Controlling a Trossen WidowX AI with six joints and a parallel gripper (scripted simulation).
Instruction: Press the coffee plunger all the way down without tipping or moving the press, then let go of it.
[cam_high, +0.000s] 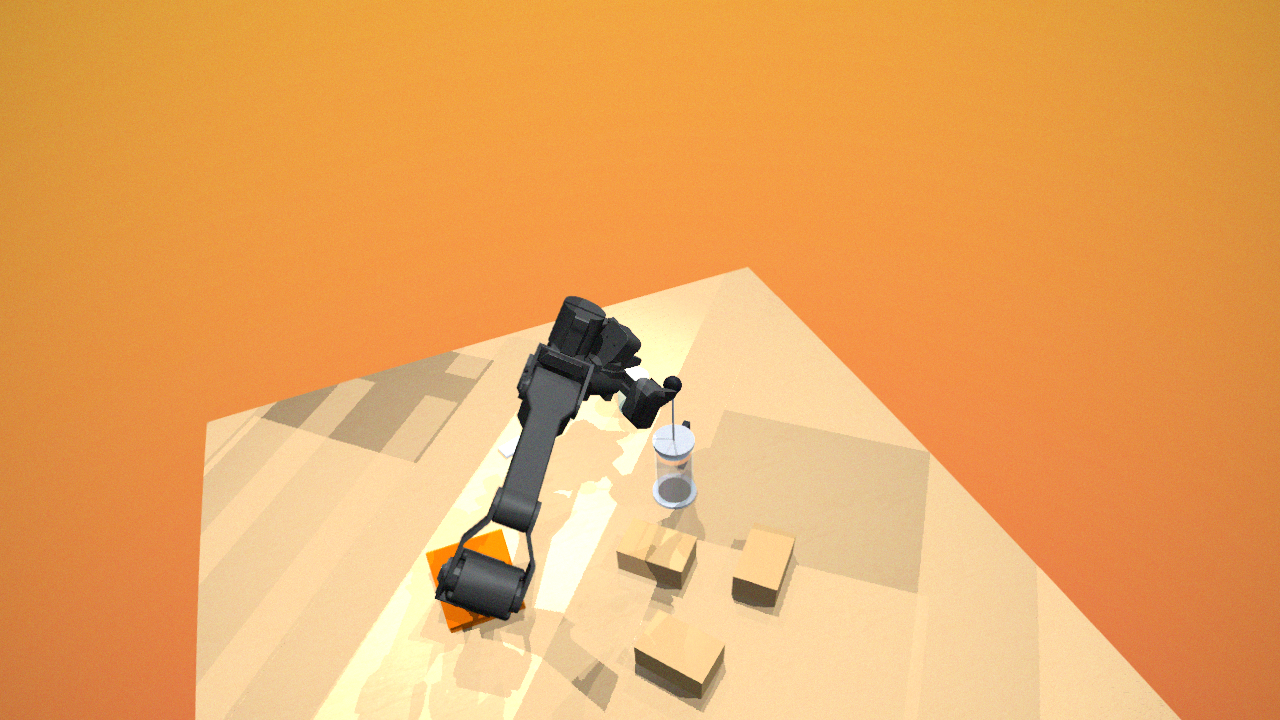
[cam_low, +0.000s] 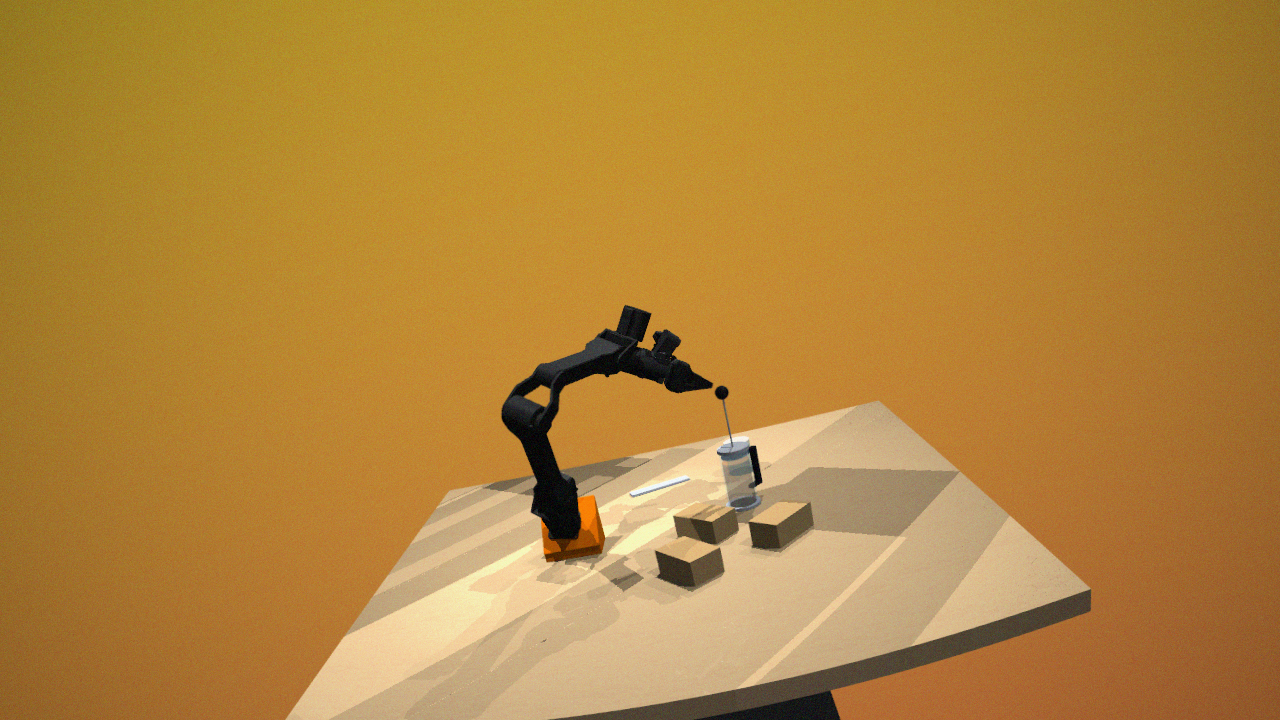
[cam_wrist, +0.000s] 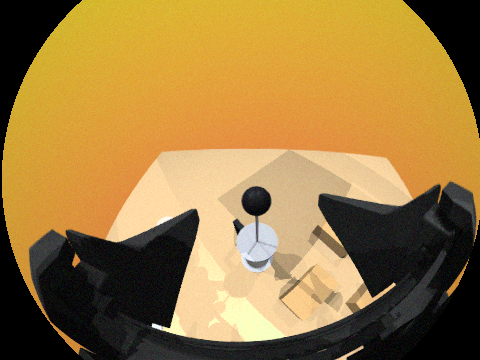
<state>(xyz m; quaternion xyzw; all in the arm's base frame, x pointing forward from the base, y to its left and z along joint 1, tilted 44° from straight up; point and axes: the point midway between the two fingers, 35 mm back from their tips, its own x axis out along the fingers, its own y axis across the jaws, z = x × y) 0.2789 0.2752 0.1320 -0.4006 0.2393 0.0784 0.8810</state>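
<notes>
The coffee press (cam_high: 674, 470) (cam_low: 740, 479) stands upright on the table, a clear cylinder with a pale lid (cam_wrist: 266, 235) and a black handle (cam_low: 756, 465) (cam_wrist: 238, 225). Its thin plunger rod (cam_high: 673, 416) (cam_low: 727, 422) rises high out of the lid, topped by a black ball knob (cam_high: 672, 384) (cam_low: 721, 392) (cam_wrist: 256, 201). My gripper (cam_low: 713, 385) (cam_wrist: 259, 208) is wide open and empty, its tips close to the knob. In the wrist view the knob appears midway between the fingers. Whether the knob lies between the tips in depth is hard to tell.
Tan blocks stand near the press: one (cam_high: 657, 548) (cam_low: 706, 522), another (cam_high: 763, 564) (cam_low: 781, 525), and a third (cam_high: 680, 653) (cam_low: 689, 561). A white bar (cam_low: 659, 486) lies on the arm's far side. A pale cup (cam_wrist: 164, 220) is mostly hidden by a finger.
</notes>
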